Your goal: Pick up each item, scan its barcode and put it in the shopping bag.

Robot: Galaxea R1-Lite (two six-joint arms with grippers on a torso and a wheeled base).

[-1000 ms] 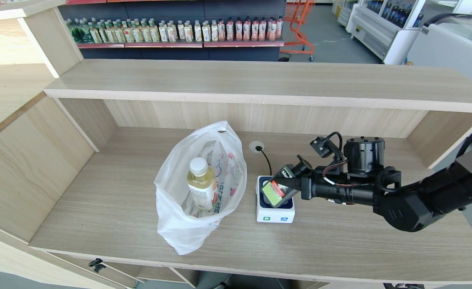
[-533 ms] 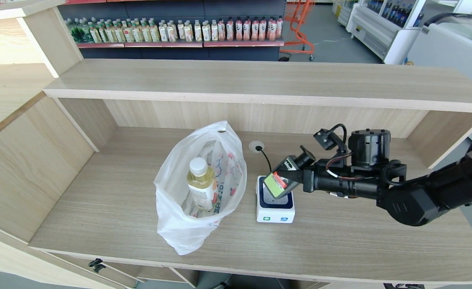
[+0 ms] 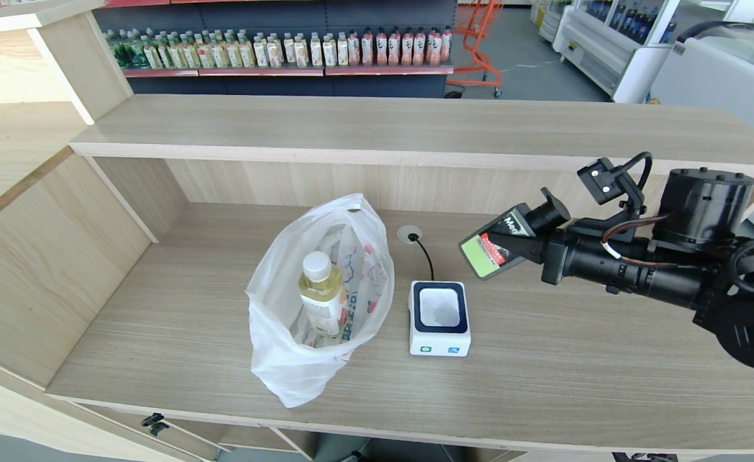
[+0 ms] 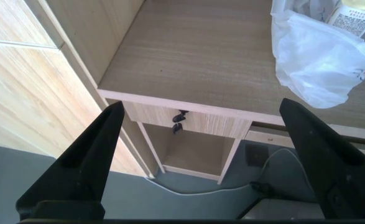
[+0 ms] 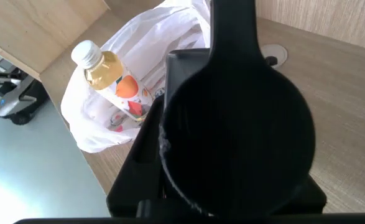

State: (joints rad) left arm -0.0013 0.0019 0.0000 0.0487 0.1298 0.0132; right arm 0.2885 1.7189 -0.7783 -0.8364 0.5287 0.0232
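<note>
The tabletop (image 3: 178, 321) sat in a bay walled by a left panel (image 3: 49, 282), a back panel (image 3: 415, 186) and a right panel (image 3: 704, 212), open along its front edge and along the right side in front of the short right panel. The left end effector (image 4: 202, 109) hung off the front left corner, fingers spread wide with nothing between them. A broad stretch of bare wood lay between the left panel and the shopping bag (image 3: 280, 359), which stood near the front edge, mouth open, with a bottle (image 3: 321, 292) upright inside. Just right of it sat the scanner (image 3: 439, 333), its cable (image 3: 425, 256) running toward the back. Up and to the right, clear of the scanner, the right end effector (image 3: 516, 239) gripped a small box (image 3: 481, 256) in the air. The box was tilted, its long axis at an angle to the arm and its green end pointing left toward the bag. Bare wood lay below it.
</note>
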